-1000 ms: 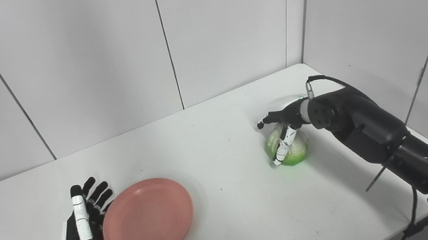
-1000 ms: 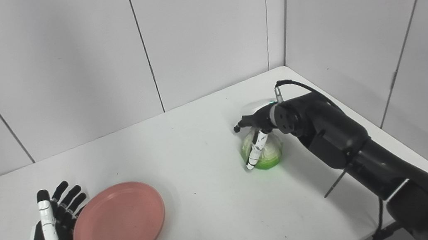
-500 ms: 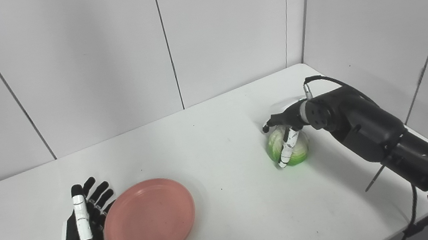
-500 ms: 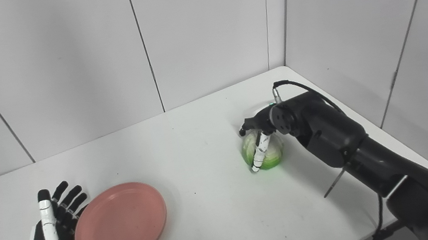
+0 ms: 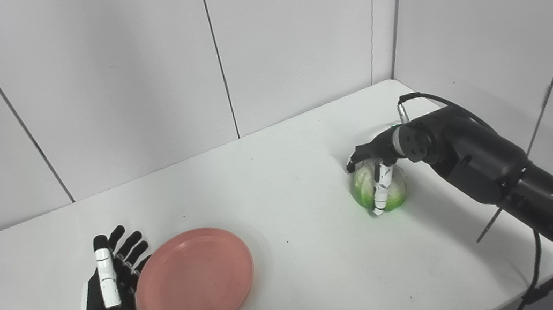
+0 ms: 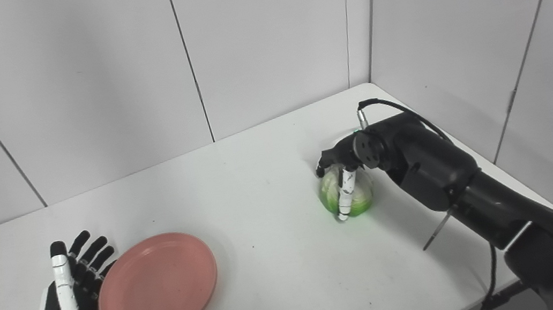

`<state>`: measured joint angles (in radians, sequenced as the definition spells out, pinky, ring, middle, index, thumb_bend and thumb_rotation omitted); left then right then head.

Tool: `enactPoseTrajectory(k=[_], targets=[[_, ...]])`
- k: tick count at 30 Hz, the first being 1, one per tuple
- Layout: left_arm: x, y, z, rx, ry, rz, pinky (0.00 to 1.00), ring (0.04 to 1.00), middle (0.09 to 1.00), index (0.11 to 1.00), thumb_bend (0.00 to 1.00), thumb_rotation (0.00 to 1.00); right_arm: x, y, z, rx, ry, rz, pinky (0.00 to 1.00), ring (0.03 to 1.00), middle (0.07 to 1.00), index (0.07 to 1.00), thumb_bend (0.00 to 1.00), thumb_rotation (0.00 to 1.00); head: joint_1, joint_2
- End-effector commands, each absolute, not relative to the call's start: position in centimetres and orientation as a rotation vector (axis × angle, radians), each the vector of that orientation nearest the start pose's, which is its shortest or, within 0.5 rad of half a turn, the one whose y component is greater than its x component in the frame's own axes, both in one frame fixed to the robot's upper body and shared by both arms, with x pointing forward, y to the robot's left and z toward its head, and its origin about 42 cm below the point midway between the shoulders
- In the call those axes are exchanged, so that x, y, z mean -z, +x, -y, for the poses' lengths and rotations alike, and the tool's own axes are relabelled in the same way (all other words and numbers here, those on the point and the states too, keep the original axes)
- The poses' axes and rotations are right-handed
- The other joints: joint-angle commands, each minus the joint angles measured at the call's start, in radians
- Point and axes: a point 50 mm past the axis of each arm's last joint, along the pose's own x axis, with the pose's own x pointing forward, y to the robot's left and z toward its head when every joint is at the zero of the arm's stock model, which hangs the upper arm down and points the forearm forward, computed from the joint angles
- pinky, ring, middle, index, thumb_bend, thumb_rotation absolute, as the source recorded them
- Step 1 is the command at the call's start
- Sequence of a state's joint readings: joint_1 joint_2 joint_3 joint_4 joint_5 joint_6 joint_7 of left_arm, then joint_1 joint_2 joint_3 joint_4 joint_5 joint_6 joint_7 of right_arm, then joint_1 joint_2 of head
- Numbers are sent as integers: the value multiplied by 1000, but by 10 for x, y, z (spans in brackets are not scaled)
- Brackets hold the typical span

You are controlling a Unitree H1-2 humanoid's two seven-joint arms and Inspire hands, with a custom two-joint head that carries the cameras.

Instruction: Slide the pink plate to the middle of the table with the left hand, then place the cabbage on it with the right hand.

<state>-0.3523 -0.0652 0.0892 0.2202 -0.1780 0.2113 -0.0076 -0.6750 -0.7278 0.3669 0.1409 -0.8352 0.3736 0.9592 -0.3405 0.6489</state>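
The pink plate [image 5: 194, 280] lies flat on the white table [image 5: 285, 175], left of the middle and near the front edge. My left hand [image 5: 109, 294] is open, fingers spread and pointing away, resting just beside the plate's left rim; I cannot tell if it touches. The green cabbage [image 5: 365, 191] sits on the table at the right. My right hand [image 5: 378, 165] is curled over its top, thumb down its front face, fingers wrapped around it. The cabbage's far side is hidden by the hand.
White wall panels close off the back and the right side, meeting in a corner behind the cabbage. The table's front edge runs along the bottom right [image 5: 492, 303]. A cable loops off my right wrist [image 5: 425, 97].
My right hand has lowered onto the cabbage and its fingers have closed around it. The picture has shifted slightly. My left hand and the plate have stayed put.
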Motion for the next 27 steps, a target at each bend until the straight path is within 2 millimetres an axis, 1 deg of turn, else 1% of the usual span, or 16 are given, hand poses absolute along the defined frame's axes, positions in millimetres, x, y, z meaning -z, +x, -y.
enactPoseTrajectory(k=[1, 3, 4, 5, 6, 8, 12, 13, 16, 17, 19, 22, 25, 27], targets=[[-130, 391, -171, 70, -266, -133, 701, 799, 794, 829, 783, 917, -295, 444, 359, -404, -1532, -498, 342, 514, 725, 827, 972, 70, 0, 0], [-131, 391, -171, 70, -271, -136, 703, 796, 796, 833, 781, 914, -290, 441, 359, -412, -1539, -446, 291, 415, 608, 794, 878, 49, 2, 4], [-131, 391, -171, 69, -273, -137, 703, 796, 796, 834, 781, 913, -288, 440, 360, -414, -1538, -406, 287, 408, 600, 790, 869, 49, 2, 4], [-131, 391, -171, 69, -272, -137, 698, 793, 794, 832, 780, 911, -285, 439, 360, -413, -1529, -363, 281, 392, 545, 770, 723, 25, 2, 4], [-130, 391, -171, 68, -268, -139, 695, 792, 794, 833, 780, 911, -283, 438, 361, -410, -1518, -323, 279, 379, 509, 740, 632, 10, 2, 4], [-130, 390, -172, 67, -266, -141, 702, 788, 792, 831, 779, 913, -280, 437, 361, -410, -1511, -269, 267, 348, 485, 695, 581, 1, 7, 9], [-129, 390, -172, 64, -261, -145, 691, 782, 782, 824, 775, 913, -279, 439, 359, -421, -1514, -221, 249, 326, 479, 654, 572, 0, 6, 8], [-129, 390, -172, 65, -260, -146, 700, 790, 792, 832, 767, 924, -279, 440, 358, -424, -1514, -214, 246, 323, 478, 629, 571, 0, 6, 8], [-129, 391, -171, 66, -264, -145, 709, 793, 794, 832, 759, 924, -284, 442, 356, -434, -1519, -188, 252, 333, 478, 609, 571, 0, 10, 7], [-130, 391, -171, 64, -263, -145, 707, 792, 790, 831, 761, 924, -285, 442, 355, -435, -1519, -178, 257, 336, 479, 540, 548, 1, 10, 6], [-130, 391, -170, 67, -259, -144, 705, 793, 787, 832, 767, 927, -288, 443, 354, -435, -1516, -165, 258, 337, 480, 501, 534, 2, 10, 6], [-130, 392, -169, 67, -260, -145, 703, 792, 786, 830, 772, 926, -294, 442, 353, -433, -1497, -132, 256, 338, 480, 494, 532, 2, 14, 7], [-130, 392, -168, 66, -265, -146, 692, 791, 790, 825, 767, 930, -305, 440, 348, -435, -1469, -81, 218, 300, 479, 493, 531, 4, 24, 7], [-130, 391, -167, 64, -262, -146, 689, 787, 790, 822, 766, 930, -313, 439, 342, -441, -1452, -45, 213, 297, 479, 493, 531, 3, 34, 7]])
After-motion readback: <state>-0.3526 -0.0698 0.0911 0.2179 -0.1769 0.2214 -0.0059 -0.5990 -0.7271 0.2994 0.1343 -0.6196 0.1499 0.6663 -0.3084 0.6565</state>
